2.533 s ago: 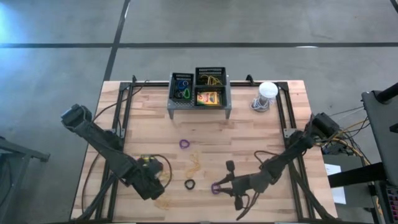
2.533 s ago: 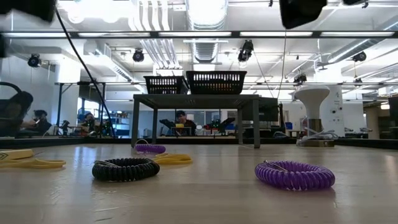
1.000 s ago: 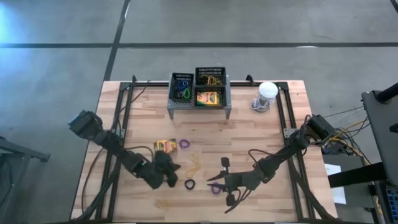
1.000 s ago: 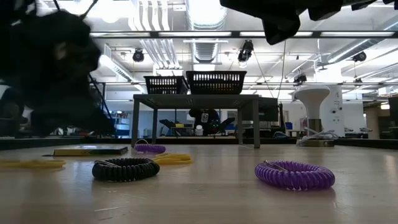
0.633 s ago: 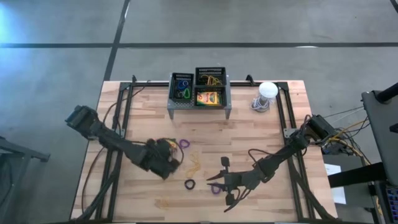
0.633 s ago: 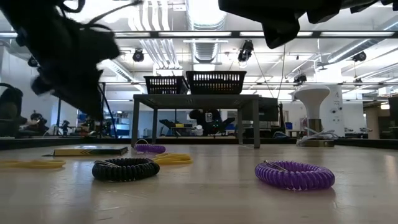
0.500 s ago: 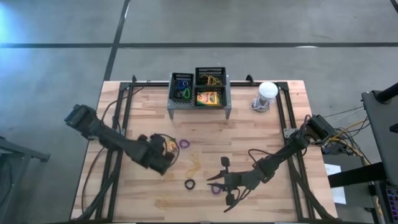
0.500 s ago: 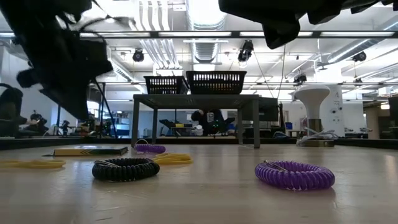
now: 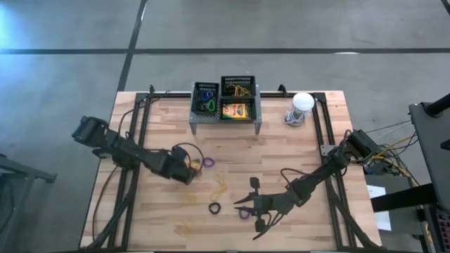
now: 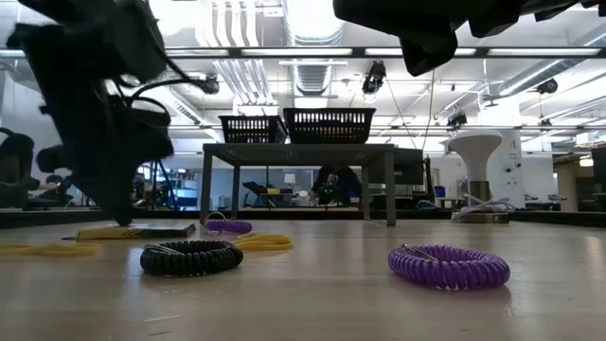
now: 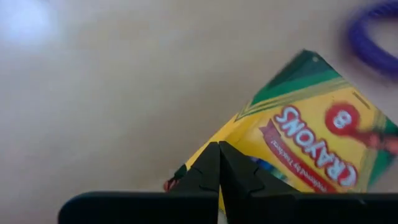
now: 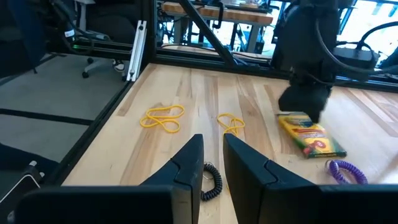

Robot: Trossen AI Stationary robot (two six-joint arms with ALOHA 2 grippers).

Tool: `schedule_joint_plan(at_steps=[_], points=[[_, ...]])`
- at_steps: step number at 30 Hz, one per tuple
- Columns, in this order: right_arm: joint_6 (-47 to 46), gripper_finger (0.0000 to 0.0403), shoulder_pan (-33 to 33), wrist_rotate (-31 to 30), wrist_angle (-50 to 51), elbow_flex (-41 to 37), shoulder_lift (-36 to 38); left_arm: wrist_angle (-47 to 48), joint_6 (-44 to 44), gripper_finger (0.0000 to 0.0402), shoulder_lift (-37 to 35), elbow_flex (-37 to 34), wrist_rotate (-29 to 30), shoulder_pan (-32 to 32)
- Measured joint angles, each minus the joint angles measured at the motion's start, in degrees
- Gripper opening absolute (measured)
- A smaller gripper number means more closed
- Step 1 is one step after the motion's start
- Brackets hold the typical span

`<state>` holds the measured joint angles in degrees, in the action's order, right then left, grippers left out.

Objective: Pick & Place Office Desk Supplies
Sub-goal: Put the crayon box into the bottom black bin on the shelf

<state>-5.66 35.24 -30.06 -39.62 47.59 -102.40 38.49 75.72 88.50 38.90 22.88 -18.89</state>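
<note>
Yellow-and-green crayon box [image 9: 188,165] lies flat on the wooden table [image 9: 281,147], left of centre, with a purple band [image 9: 208,163] just beside it. The left gripper [image 9: 184,171] hovers over the box's near end, its fingers pressed together, holding nothing. The right gripper [image 9: 251,206] waits near the front, fingers a little apart and empty, close to a second purple band [image 9: 243,212] and a black band [image 9: 214,208]. To lift the box well, the left fingers would likely need to spread, straddle its narrow sides squarely, then close. The rack [image 9: 225,102] stands at the far edge.
</note>
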Motion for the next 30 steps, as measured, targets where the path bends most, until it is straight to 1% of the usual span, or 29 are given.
schedule_joint_plan(at_steps=[4,6,8,10,12,16,21,23,26,30], points=[[-0.3,0.0057,0.0,0.0,0.0,0.0,0.0,-3.4,2.5,0.0004,-0.7,1.6,-8.3,-3.9],[-0.7,0.0059,0.0,0.0,0.0,0.0,0.0,-7.1,4.6,0.0004,-0.9,1.7,-9.9,-6.0],[-0.7,0.0061,0.0,0.0,0.0,0.0,0.0,-12.8,5.4,0.0004,-0.8,1.5,-10.6,-8.0],[-0.7,0.0061,0.0,0.0,0.0,0.0,0.0,-17.2,3.7,0.0004,-0.8,1.5,-9.7,-9.8],[-0.8,0.0061,0.0,0.0,0.0,0.0,0.0,-19.3,3.3,0.0004,-1.0,1.6,-7.3,-10.7],[-0.9,0.0057,0.0,0.0,0.0,0.0,0.0,-19.4,2.2,0.0004,-1.9,2.9,-2.4,-13.2],[-2.7,0.0059,-0.2,0.0,0.3,0.0,-0.1,-19.3,-3.7,0.0004,-2.0,7.7,0.2,-18.4],[-4.3,0.0064,-0.8,0.6,0.4,0.0,-0.1,-19.7,-5.5,0.0004,-1.5,10.1,0.3,-20.9],[-6.7,0.0076,-3.1,3.9,0.4,0.0,-0.1,-19.6,-6.1,0.0004,-0.1,12.9,0.3,-24.0],[-10.6,0.0101,-8.2,12.0,2.5,0.6,-0.1,-19.7,-3.0,0.0003,3.6,14.5,0.3,-26.1]])
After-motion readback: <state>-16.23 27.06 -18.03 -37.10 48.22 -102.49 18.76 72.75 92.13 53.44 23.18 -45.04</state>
